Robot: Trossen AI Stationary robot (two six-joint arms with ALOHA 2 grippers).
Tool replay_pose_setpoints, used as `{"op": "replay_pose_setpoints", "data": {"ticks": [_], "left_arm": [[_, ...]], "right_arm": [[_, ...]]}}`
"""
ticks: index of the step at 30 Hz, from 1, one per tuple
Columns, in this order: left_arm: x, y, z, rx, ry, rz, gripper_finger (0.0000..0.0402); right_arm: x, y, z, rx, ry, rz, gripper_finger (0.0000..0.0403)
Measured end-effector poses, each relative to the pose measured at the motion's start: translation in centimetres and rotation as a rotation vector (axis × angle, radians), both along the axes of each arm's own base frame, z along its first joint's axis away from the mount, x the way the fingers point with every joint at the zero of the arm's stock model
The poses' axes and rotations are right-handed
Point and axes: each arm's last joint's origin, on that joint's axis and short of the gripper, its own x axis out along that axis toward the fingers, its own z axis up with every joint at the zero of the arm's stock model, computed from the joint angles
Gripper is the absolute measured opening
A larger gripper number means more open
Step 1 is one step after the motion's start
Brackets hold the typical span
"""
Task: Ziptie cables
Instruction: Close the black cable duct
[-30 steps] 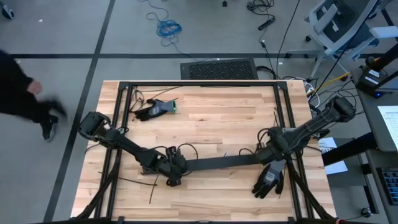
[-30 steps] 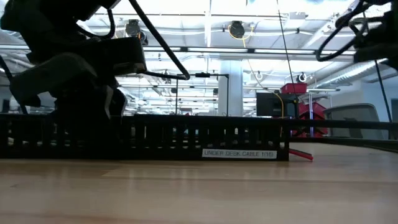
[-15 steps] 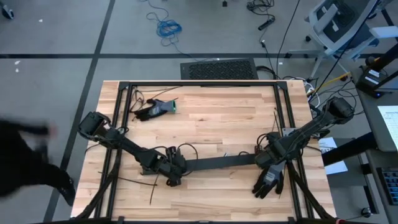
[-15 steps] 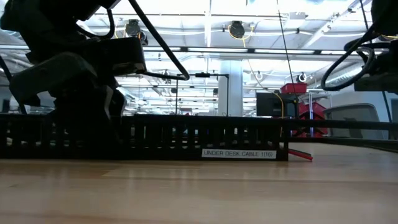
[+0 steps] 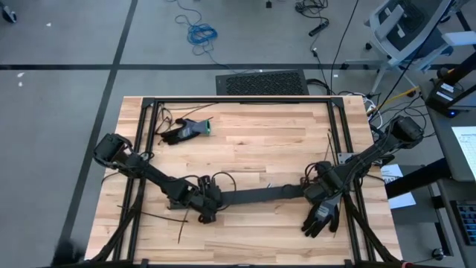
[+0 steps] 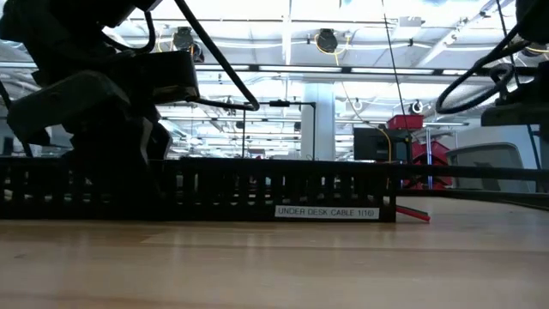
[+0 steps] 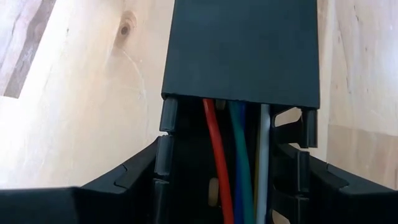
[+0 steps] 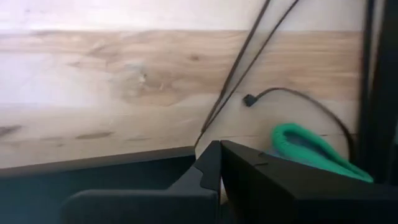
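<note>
The cables (image 7: 238, 155), red, green, blue and white wires, run inside a long black slotted duct (image 5: 260, 195) that lies flat across the table's near half. A red wire end (image 6: 413, 215) shows at the duct's right end. A lid (image 7: 242, 50) covers the duct beyond my left gripper (image 7: 233, 171), which is low at the duct's left end (image 5: 208, 202). My right gripper (image 5: 314, 190) is at the duct's right end, fingers shut (image 8: 219, 152), next to thin black strips (image 8: 236, 81). Whether it touches them or the duct, I cannot tell. My left gripper holds the duct's uncovered left end, one finger (image 7: 134, 177) outside each slotted side wall (image 7: 166, 140), fingers lying along the duct. The wires pass between the walls, untouched by the fingers. The duct rests on the table.
A dark glove with a green cuff (image 5: 186, 130) lies at the far left, another (image 5: 321, 216) just near-side of my right gripper. Loose black strips (image 5: 160, 219) lie near the left arm. A black frame (image 5: 238, 100) borders the tabletop. Bare wood lies mid-table.
My right gripper has moved a little toward the table's left and near side, closer to the duct's right end. A person beside the table's left edge has walked out of view.
</note>
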Motion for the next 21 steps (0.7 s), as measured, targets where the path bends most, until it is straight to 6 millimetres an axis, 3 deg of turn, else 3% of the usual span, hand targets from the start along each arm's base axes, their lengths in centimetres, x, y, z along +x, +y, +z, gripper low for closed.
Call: {"op": "replay_pose_setpoints", "data": {"ticks": [13, 21], "left_arm": [[-0.2, 0.02, -0.08, 0.001, 0.017, -0.004, 0.0259], [-0.11, 0.01, -0.05, -0.003, 0.01, -0.003, 0.0259]], "right_arm": [[0.8, 0.3, -0.08, -0.004, -0.11, -0.017, 0.0], [0.62, 0.31, 0.08, 0.013, -0.069, 0.026, 0.0]]}}
